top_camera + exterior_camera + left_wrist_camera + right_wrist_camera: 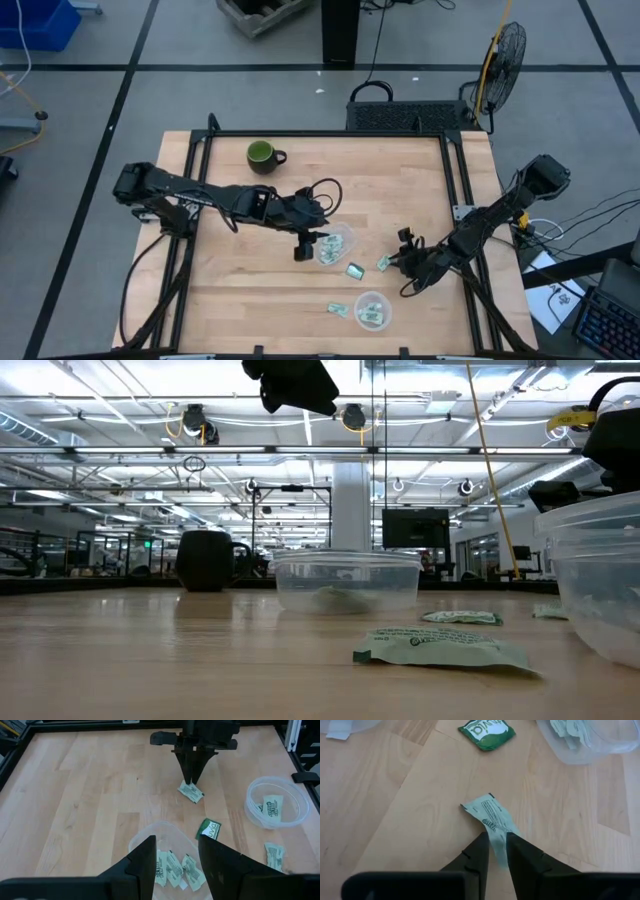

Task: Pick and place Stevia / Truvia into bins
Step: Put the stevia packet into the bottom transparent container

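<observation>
My left gripper [303, 250] hangs open over the rim of one clear bin [334, 243] and holds nothing. In the left wrist view that bin [150, 832] has several green-and-white packets [172, 869] lying flat on its bottom. My right gripper [398, 262] is low at the table, part open around a pale Stevia packet [489, 812]. A dark green Truvia packet [354, 270] lies flat between the bins. Another packet [337, 308] lies beside the second bin [372, 311], which has packets in it. My right gripper has its two fingers apart around one end [496, 831] of the pale packet. It comes steeply from above, slanting in from the table's right. The packet's other end [476, 806] lies flat on the wood; in the left wrist view the packet [191, 793] shows below the fingertips.
A dark green mug [263, 155] stands near the table's far edge, left of centre. Black frame rails [460, 180] run along the table's sides. Bare wood [240, 290] lies toward the near left. In the low view a packet [440, 648] lies before the bin [345, 580].
</observation>
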### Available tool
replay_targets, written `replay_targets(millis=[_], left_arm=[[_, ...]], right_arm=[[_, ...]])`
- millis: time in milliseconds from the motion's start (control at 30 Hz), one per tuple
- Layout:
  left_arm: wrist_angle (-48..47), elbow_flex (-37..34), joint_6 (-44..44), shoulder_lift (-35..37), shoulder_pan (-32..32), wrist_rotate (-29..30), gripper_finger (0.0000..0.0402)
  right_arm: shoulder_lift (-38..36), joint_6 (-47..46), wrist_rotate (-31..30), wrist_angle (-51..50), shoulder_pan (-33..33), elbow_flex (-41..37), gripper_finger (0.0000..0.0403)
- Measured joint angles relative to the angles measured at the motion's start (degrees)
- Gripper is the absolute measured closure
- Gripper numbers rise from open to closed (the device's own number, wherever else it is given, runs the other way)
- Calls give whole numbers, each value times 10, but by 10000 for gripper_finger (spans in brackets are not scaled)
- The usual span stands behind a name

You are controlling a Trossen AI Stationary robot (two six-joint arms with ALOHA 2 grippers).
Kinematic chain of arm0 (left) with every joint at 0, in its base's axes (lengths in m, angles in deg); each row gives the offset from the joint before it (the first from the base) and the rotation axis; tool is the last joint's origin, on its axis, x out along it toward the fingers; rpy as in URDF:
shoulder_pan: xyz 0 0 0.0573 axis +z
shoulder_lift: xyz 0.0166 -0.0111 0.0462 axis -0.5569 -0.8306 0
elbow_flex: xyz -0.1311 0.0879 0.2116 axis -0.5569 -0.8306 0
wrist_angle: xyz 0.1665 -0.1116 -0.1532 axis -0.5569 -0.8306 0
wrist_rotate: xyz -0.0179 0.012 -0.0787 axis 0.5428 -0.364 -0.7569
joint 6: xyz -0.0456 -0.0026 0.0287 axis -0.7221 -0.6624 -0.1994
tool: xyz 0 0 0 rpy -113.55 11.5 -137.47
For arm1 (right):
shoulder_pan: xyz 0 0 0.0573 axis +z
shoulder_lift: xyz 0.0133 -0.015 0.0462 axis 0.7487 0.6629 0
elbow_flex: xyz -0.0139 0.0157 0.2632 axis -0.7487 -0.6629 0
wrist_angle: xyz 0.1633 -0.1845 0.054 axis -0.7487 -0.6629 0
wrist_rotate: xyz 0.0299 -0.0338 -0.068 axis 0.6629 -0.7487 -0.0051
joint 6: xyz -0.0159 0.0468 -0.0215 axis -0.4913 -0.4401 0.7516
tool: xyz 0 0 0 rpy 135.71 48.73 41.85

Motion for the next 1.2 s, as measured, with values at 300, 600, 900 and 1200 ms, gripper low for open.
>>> replay_targets(millis=[300,600,900,1200], left_arm=[[0,0,0,0,0,0,250],[0,0,0,0,0,0,250],[0,0,7,0,0,0,250],[0,0,8,0,0,0,250]], right_arm=[[0,-13,0,0,0,0,338],[0,-1,0,-7,-20,0,285],[3,33,15,-8,-33,0,274],[42,44,12,11,-51,2,290]])
